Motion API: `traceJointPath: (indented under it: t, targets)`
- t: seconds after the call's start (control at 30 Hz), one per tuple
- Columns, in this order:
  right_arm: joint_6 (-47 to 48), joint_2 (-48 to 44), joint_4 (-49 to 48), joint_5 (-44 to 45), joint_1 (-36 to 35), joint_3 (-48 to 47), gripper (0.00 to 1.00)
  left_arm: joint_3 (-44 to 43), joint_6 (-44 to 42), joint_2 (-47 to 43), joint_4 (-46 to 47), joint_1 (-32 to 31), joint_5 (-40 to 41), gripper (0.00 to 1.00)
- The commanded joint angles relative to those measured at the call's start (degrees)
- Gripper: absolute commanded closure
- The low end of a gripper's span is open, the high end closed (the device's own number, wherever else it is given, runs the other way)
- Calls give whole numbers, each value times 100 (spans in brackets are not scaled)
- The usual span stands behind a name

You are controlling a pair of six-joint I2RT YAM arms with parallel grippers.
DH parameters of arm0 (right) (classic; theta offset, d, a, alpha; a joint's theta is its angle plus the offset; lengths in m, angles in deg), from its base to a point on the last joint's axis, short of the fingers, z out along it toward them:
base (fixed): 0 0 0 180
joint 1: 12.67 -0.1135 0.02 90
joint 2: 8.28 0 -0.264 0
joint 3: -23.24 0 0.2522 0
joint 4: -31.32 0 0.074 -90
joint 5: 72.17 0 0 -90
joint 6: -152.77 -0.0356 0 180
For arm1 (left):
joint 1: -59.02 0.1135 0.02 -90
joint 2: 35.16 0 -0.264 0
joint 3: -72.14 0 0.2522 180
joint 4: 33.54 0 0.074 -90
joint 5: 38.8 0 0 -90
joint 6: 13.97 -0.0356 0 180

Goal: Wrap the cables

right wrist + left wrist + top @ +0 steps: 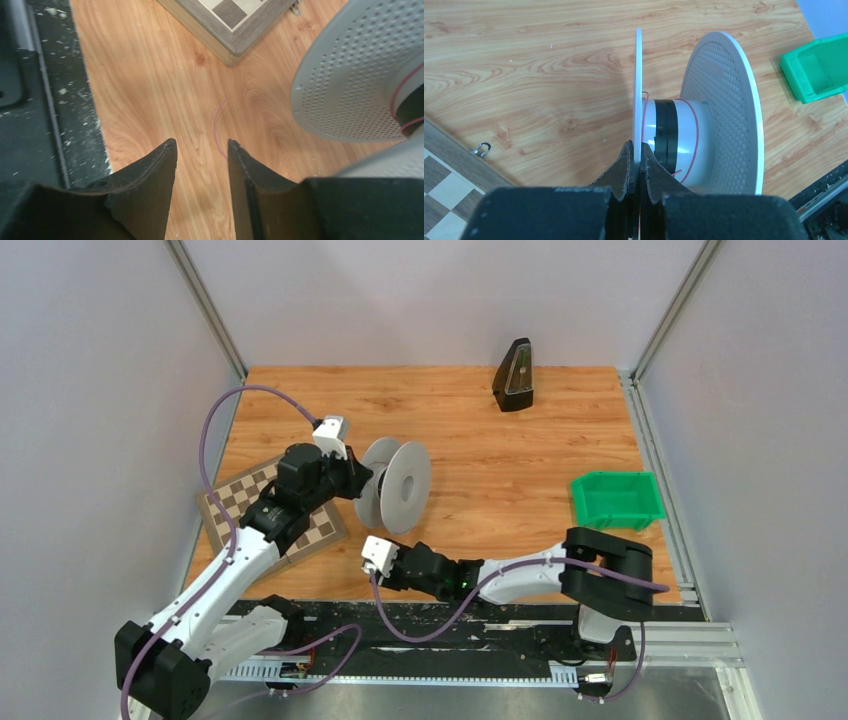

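My left gripper is clamped on the spool, its black, rough-faced fingers pinching the thin near flange at its upper edge. The spool is white plastic, standing on its rims near the middle of the table. It has two round flanges, the far one dotted with small holes, and a smooth hub between them. A band of black tape rings the hub, and a thin red cable loops around it in a couple of turns.

My right gripper hovers low over the wood with its wedge-shaped jaws apart and nothing between them. A loose curl of the red cable lies on the table just ahead of the fingertips, with the perforated flange to the right.

The tabletop is orange-brown wood grain. A chessboard lies flat just left of the spool, under my left arm. A green plastic bin sits at the right edge, and from this angle I cannot tell what it holds. A black wedge stands at the far side.
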Motion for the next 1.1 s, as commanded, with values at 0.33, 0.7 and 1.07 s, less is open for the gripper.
traceJointPath:
  t: [0.33, 0.7, 1.07]
  targets:
    - [12, 1387, -757, 297, 258, -929, 50, -417, 246, 86, 430, 41, 161, 100]
    - [-275, 1995, -313, -1, 463, -1310, 53, -490, 349, 144, 408, 44, 145, 100]
    - [-440, 1834, 62, -60, 455, -1323, 100, -547, 427, 179, 332, 47, 176, 100]
